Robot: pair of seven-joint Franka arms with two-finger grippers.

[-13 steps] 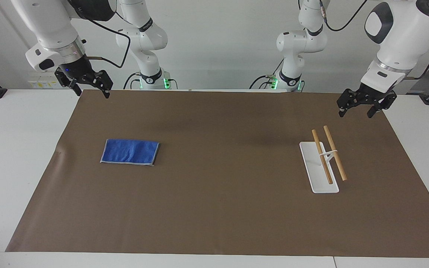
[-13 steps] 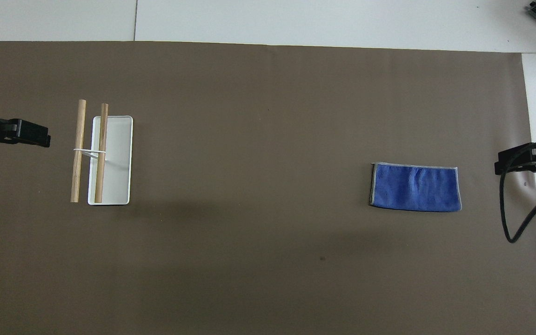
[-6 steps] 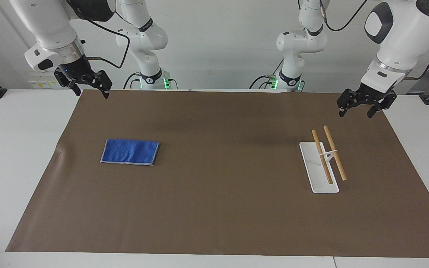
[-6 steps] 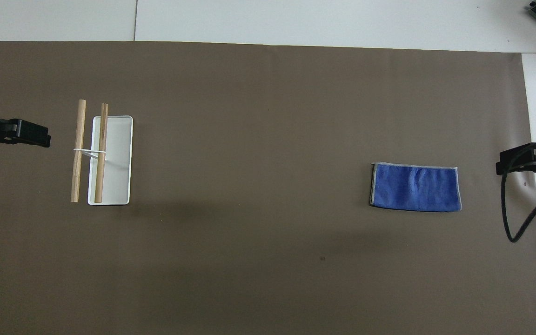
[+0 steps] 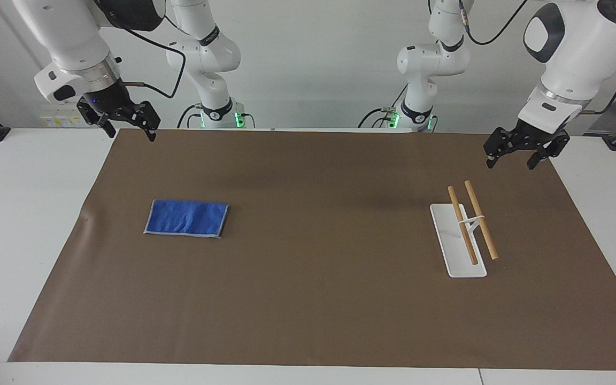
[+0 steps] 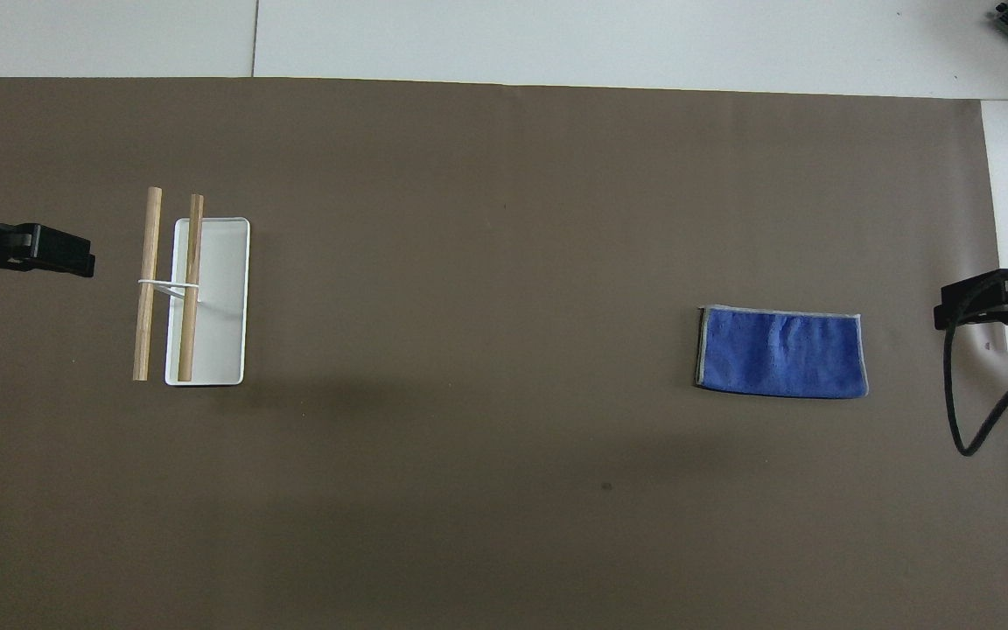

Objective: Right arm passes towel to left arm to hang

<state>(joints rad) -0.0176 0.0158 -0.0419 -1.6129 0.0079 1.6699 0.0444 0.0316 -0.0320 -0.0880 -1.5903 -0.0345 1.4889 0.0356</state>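
The blue towel (image 5: 186, 218) lies flat and folded on the brown mat, toward the right arm's end of the table; it also shows in the overhead view (image 6: 781, 352). My right gripper (image 5: 131, 133), with its black cable, hangs open and empty in the air over the mat's corner by its base, apart from the towel; its tip shows in the overhead view (image 6: 950, 311). My left gripper (image 5: 511, 163) hangs open and empty over the mat's other end, beside the rack; it also shows in the overhead view (image 6: 75, 261).
A towel rack with a white base (image 5: 449, 251) and two raised wooden bars (image 5: 480, 219) stands toward the left arm's end; it also shows in the overhead view (image 6: 220, 332). A brown mat (image 5: 308, 299) covers the white table. A black cable (image 6: 963, 411) loops below the right gripper.
The right gripper has not moved. The left arm, towel and rack have not moved.
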